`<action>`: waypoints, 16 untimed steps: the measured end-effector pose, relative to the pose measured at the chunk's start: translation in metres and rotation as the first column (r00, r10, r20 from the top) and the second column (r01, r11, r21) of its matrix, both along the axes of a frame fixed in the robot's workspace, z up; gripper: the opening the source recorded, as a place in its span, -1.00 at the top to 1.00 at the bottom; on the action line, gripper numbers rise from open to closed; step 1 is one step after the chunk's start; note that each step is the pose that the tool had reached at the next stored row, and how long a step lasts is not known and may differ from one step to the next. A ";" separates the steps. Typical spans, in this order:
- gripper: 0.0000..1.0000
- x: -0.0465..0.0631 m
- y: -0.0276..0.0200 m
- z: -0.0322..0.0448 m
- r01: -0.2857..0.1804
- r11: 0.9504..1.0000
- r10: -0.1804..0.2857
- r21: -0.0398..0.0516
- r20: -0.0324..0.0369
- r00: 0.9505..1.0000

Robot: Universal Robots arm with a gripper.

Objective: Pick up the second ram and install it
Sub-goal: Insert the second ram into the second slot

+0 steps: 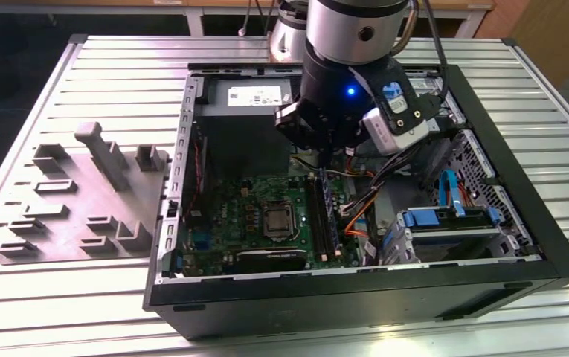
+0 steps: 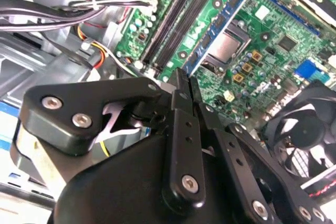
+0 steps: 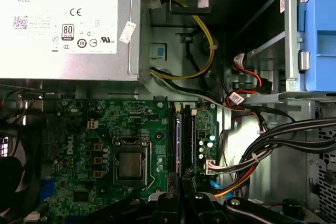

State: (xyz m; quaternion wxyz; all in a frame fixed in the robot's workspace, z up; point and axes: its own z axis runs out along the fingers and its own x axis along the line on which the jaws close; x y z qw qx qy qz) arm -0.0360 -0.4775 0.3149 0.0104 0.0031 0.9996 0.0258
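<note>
Your black metal fingers (image 2: pixel 177 103) are closed on the thin blue-green second ram (image 1: pixel 330 212), held above long black slots (image 3: pixel 171 140), centre of the exterior view. Light, stiff, fragile: hold its edges.

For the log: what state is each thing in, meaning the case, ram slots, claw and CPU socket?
Case: open, side panel off.
Ram slots: filled or empty, cannot tell.
Claw: shut, just above those slots; the second ram held in it.
CPU socket: uncovered, no cooler on it.
</note>
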 end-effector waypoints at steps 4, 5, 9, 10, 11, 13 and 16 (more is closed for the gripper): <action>0.73 0.000 -0.0003 -0.0008 0.000 1.000 0.000 0.000 0.000 1.000; 0.73 0.000 -0.0011 -0.0023 0.000 1.000 0.000 0.000 0.000 1.000; 0.73 0.001 -0.0027 -0.0094 0.000 1.000 0.000 0.000 0.000 1.000; 0.73 0.001 -0.0030 -0.0112 0.000 1.000 0.000 0.000 0.000 1.000; 0.73 0.001 -0.0034 -0.0130 0.000 1.000 0.000 0.000 0.000 1.000; 0.73 0.002 -0.0039 -0.0158 0.000 1.000 0.000 0.000 0.000 1.000; 0.73 0.008 -0.0043 -0.0182 0.000 1.000 0.000 0.000 0.000 1.000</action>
